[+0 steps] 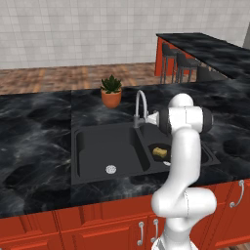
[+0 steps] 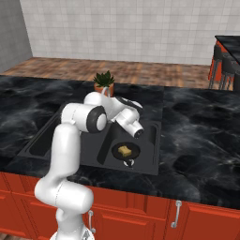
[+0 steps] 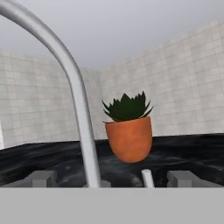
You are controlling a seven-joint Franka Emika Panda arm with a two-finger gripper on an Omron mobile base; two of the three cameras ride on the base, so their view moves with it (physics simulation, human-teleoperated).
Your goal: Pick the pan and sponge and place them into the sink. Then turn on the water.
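One sink (image 1: 93, 151), two basins, one drain visible in the left. One faucet (image 1: 141, 105); one potted plant (image 1: 111, 91) behind it. One pan (image 2: 125, 151) in the right basin, one sponge (image 2: 124, 150) inside it. Gripper (image 3: 111, 178) at the faucet, fingers spread apart, holding nothing.

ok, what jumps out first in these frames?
The white arm rising in front of the matte black double sink, its gripper end reaching toward the silver gooseneck faucet. Next, the yellow sponge lying in the black pan in the sink's right basin. Behind the faucet, an orange plant pot stands on the dark marble counter.
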